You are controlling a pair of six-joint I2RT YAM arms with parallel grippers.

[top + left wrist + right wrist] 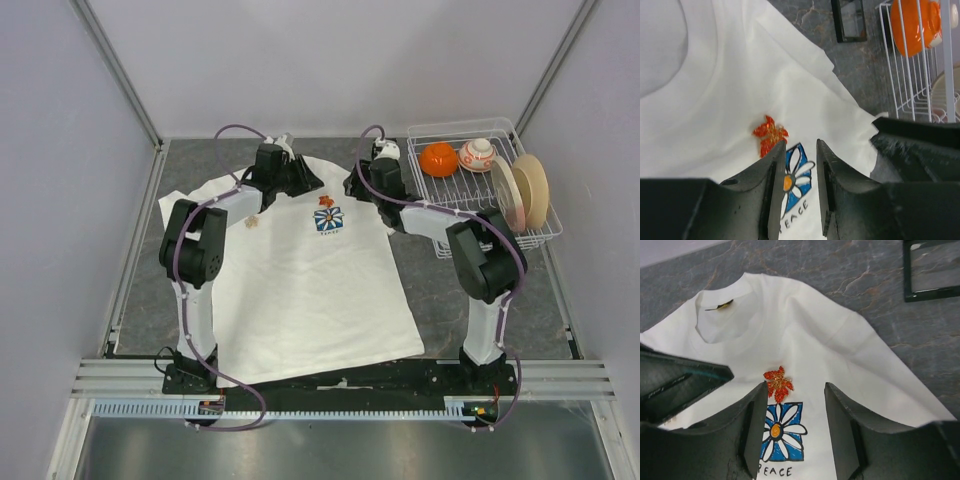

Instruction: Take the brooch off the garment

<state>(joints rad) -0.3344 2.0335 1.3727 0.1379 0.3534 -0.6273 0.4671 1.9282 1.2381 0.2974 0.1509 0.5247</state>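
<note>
- Bench [440, 300]: dark grey, marbled with pale veins; on my top feed it is bare around the cloth on the left, right and far sides.
- Garment [300, 290]: white short-sleeved T-shirt, laid flat and face up in the bench's middle, collar at the far end, hem at the near edge. I see the right sleeve lying creased on the stone.
- Wire rack [450, 190]: white, standing on the far right corner, just beside the shirt's right sleeve.
- Black-framed rectangular piece [907, 270]: flat on the bench beyond the shirt's right shoulder, apart from the cloth; I cannot tell what it is.
</note>
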